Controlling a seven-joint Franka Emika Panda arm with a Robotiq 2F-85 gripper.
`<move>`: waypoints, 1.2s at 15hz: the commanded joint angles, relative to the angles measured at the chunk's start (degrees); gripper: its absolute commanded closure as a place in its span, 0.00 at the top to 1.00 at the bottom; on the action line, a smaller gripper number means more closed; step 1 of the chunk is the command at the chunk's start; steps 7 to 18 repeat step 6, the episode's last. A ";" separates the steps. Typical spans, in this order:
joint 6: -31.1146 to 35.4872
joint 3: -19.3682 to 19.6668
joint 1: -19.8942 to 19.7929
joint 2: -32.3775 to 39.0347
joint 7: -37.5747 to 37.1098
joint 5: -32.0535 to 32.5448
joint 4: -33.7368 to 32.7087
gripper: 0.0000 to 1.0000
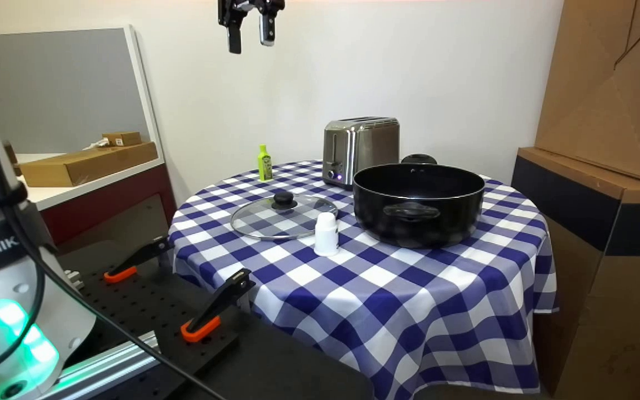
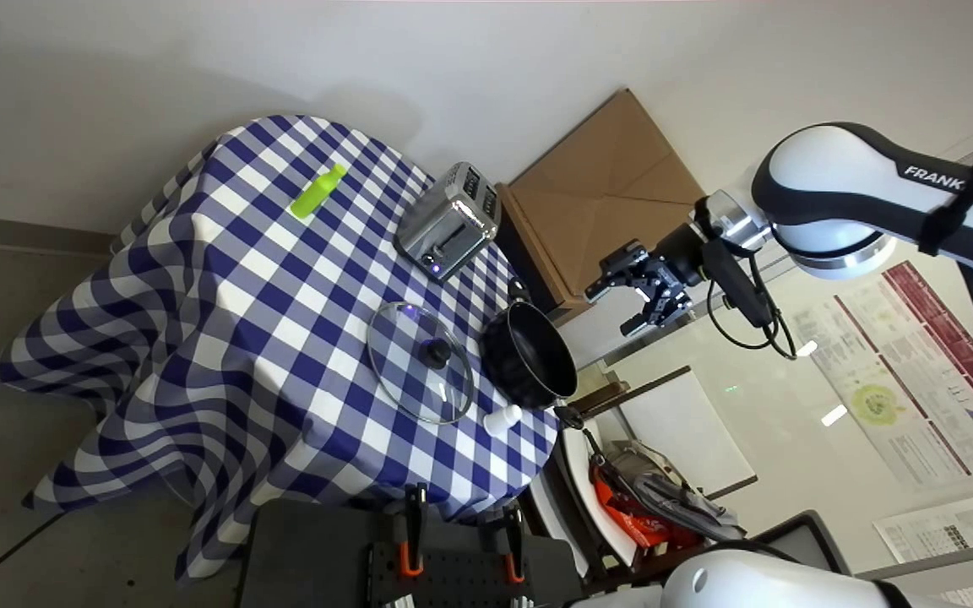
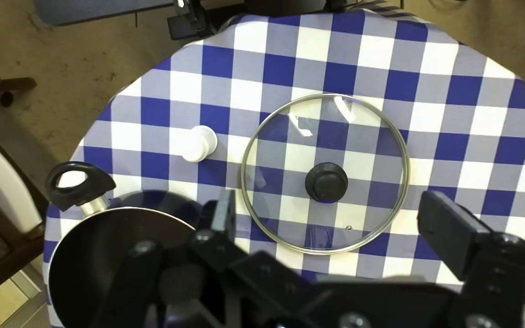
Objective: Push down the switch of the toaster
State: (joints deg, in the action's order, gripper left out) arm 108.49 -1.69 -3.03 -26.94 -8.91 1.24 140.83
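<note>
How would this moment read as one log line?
black claw: open, empty | boxy silver metal toaster: upright, untouched | round clear glass lid: beside round black pot

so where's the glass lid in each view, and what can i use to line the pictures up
In an exterior view: the glass lid lies a little left of centre, just below mid-height.
In an exterior view: the glass lid lies left of centre, below mid-height.
In the wrist view: the glass lid lies right of centre, about mid-height.
Shared landmark: the white container near it.
</note>
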 commanded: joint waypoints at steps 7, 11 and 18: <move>-0.11 1.12 1.44 0.02 6.13 -0.03 -1.47 1.00; -0.11 1.12 1.44 0.02 6.13 -0.03 -1.47 1.00; -0.11 1.12 1.44 0.02 6.13 -0.03 -1.47 1.00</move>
